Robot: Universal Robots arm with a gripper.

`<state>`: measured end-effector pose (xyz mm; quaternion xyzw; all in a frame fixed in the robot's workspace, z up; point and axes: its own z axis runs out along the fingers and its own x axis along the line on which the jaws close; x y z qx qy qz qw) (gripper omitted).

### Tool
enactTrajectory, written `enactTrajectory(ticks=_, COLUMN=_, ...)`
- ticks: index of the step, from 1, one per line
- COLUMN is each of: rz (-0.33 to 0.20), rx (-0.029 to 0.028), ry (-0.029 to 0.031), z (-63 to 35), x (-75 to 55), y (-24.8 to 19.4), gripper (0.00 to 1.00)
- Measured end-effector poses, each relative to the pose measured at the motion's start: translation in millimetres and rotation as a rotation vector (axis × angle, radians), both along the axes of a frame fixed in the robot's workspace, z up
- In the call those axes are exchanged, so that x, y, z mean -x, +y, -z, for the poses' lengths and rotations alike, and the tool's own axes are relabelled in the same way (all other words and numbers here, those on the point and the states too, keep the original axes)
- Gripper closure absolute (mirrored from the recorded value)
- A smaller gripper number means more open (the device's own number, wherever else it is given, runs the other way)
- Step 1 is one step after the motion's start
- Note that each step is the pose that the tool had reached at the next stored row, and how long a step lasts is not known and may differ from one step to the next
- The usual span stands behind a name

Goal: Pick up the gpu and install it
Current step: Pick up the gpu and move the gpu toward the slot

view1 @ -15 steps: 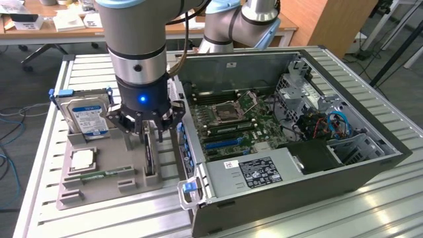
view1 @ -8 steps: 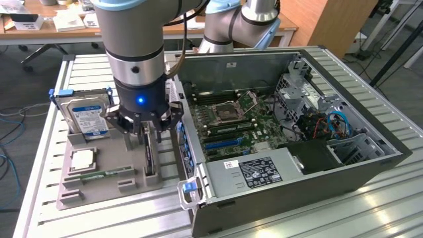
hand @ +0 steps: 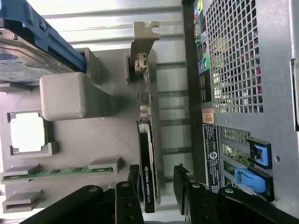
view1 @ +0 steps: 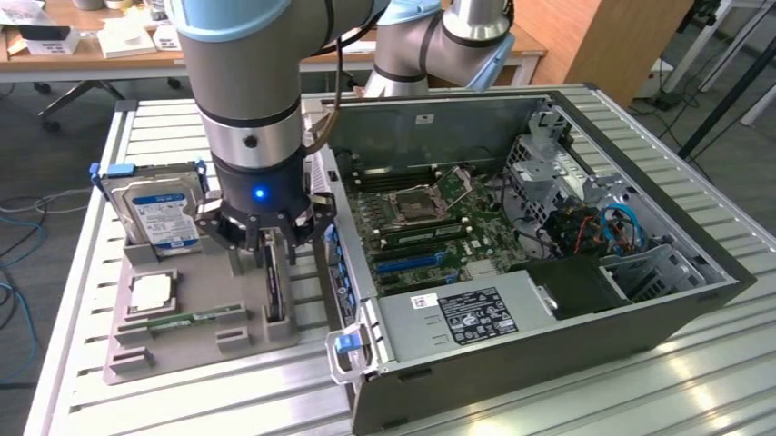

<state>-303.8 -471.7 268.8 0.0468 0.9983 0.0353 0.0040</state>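
Your fingers (hand: 183, 184) hang released, one on each side of the gpu (hand: 147, 154) (straddling it, not pinching). The gpu stands on edge directly beneath them, in the grey holder (view1: 182, 350) on the bench (view1: 582, 400). In the exterior view its long axis runs 12 to 6, metal bracket (hand: 142, 42) at 12. The open computer case (view1: 546, 363) sits at 3 o'clock.

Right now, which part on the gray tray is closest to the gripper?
The gpu: the dark card standing on edge, straddled by the open gripper. The hard drive, processor and memory stick sit farther off.
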Motion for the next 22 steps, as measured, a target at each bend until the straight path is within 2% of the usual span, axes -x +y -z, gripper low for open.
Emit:
enactTrajectory(ticks=1, rz=0.000, rx=-0.0027, ry=0.0000, z=0.0, x=0.0, y=0.0, gripper=0.57)
enactTrajectory(ticks=16, rz=0.001, rx=-0.0027, ry=0.0002, z=0.8, x=3.1, y=1.8, gripper=0.57)
enactTrajectory(ticks=22, rz=0.001, rx=-0.0036, ry=-0.0004, z=7.7, x=3.2, y=1.9, gripper=0.57)
